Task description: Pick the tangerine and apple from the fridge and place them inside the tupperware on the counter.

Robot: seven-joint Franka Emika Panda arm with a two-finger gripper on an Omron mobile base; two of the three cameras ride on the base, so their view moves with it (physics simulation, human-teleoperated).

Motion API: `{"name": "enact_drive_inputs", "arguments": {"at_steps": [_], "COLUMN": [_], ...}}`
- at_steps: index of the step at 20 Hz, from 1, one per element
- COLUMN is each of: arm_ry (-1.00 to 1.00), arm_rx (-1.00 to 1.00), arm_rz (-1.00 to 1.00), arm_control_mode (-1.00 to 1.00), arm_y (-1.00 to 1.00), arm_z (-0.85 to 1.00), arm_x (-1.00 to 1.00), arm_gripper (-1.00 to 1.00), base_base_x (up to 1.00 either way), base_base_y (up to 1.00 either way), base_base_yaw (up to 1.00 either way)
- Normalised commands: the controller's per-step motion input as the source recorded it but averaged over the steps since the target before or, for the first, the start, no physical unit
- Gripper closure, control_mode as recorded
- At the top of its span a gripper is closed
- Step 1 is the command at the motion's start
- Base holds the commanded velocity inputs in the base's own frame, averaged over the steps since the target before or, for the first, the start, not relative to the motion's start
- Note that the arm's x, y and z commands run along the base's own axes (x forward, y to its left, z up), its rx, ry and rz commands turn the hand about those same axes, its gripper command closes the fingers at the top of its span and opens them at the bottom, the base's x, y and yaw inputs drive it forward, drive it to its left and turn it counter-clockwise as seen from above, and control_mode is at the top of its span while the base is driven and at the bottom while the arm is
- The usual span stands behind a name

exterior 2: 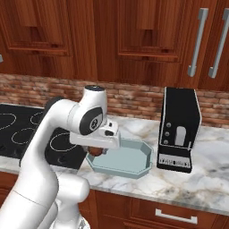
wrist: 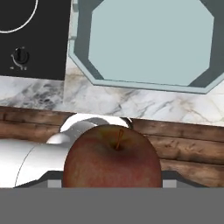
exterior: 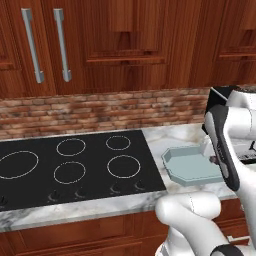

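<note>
The counter, marbled white and grey over red-brown cabinets, carries a black cooktop on its left part in the left base view, while the right base view adds a black coffee machine standing upright to the right of the tupperware. That pale blue-grey tray sits on the counter between cooktop and coffee machine, and the hand view shows its flat floor bare. The white arm rises from below the counter's front edge, bends at a high elbow and reaches forward, so that the hand hangs above and in front of the tupperware, not yet over it. In the hand view the apple, dark red-brown with its stem facing the camera, is large at the bottom, clamped in the hand; in the right base view just a sliver of it peeks beneath the wrist.
</note>
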Motion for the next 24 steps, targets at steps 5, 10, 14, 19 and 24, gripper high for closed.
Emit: {"name": "enact_drive_inputs", "arguments": {"at_steps": [5,10,14,19,24], "arm_ry": [0.28,0.15,0.05,0.00,0.00], "arm_rx": [0.00,0.00,0.00,0.00,0.00], "arm_rz": [0.00,0.00,0.00,0.00,0.00], "arm_control_mode": [-1.00,-1.00,-1.00,-1.00,-1.00], "arm_y": [-0.33,-0.33,-0.29,-0.27,-0.17], "arm_z": [-0.29,-0.32,-0.35,-0.41,-0.33], "arm_x": [0.56,0.36,0.25,0.15,0.22], "arm_gripper": [1.00,1.00,1.00,1.00,1.00], "base_base_x": [0.00,0.00,0.00,0.00,0.00], "base_base_y": [0.00,0.00,0.00,0.00,0.00], "base_base_yaw": [0.00,0.00,0.00,0.00,0.00]}}
